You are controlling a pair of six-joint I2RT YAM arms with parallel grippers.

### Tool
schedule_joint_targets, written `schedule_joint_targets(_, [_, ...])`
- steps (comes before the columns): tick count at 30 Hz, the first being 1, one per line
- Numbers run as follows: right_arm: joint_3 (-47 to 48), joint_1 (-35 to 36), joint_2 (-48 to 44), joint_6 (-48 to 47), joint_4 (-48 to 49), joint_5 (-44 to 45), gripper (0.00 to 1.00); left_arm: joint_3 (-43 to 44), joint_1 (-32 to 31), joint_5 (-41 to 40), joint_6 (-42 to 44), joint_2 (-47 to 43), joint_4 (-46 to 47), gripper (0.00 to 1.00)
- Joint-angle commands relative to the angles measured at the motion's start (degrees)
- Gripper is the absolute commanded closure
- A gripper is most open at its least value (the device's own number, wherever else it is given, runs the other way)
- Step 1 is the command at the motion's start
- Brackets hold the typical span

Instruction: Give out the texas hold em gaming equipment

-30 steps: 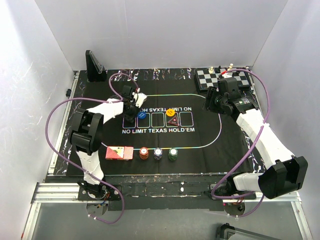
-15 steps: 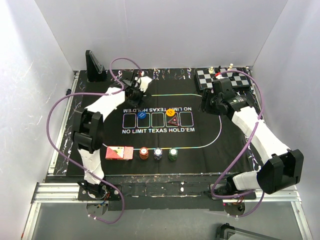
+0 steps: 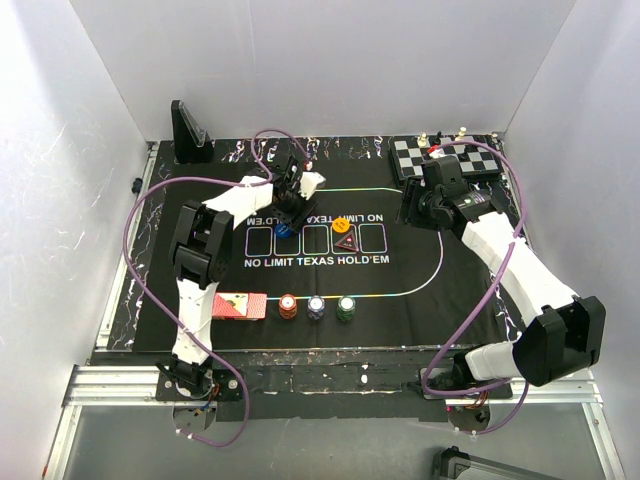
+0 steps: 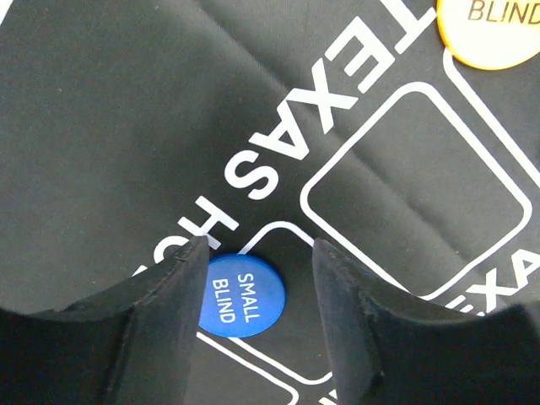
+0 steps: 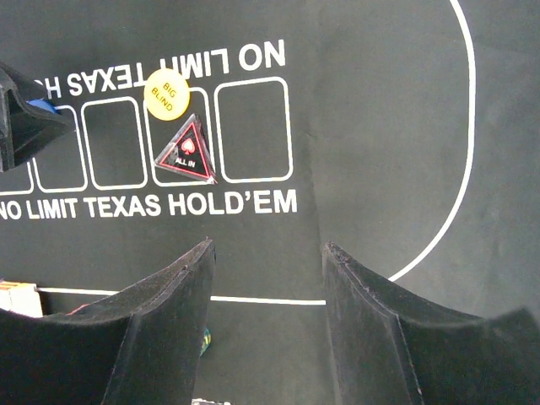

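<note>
Only from the left wrist is the round blue plastic button disc (image 4: 242, 294) seen flat between the parted, empty fingers of the left gripper (image 4: 261, 244). The right gripper (image 5: 268, 247) is likewise spread, empty. The black felt mat (image 3: 420, 280) is enclosed by white walls (image 3: 330, 70).

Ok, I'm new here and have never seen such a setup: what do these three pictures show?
Two robot arms are bolted side by side at the near edge. The overhead picture shows both: the left arm and the right arm. The other two pictures come from cameras on their wrists, looking down between each arm's dark jaws. On the black felt mat lie a blue Small Blind disc, a yellow Big Blind disc, a triangular All In marker, a card stack and three chip stacks. A chessboard sits at the far right corner. The left jaws stand open over the blue disc, which lies flat; the right jaws are open and hold nothing.
</note>
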Motion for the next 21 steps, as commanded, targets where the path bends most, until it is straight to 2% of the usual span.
schedule_joint_targets(1, [2.6,0.4,0.6,-0.1,0.7,0.6,0.39,-2.3,0.2,0.8,1.9,-4.3,1.0,0.52])
schedule_joint_targets(12, [2.2,0.7,0.2,0.0,0.8,1.0,0.40,-8.1,0.8,-1.3,3.6,-6.4,3.5,0.55])
schedule_joint_targets(21, [1.9,0.9,0.1,0.3,1.0,0.7,0.41,-18.2,4.8,-4.0,9.0,-12.2,6.1,0.55])
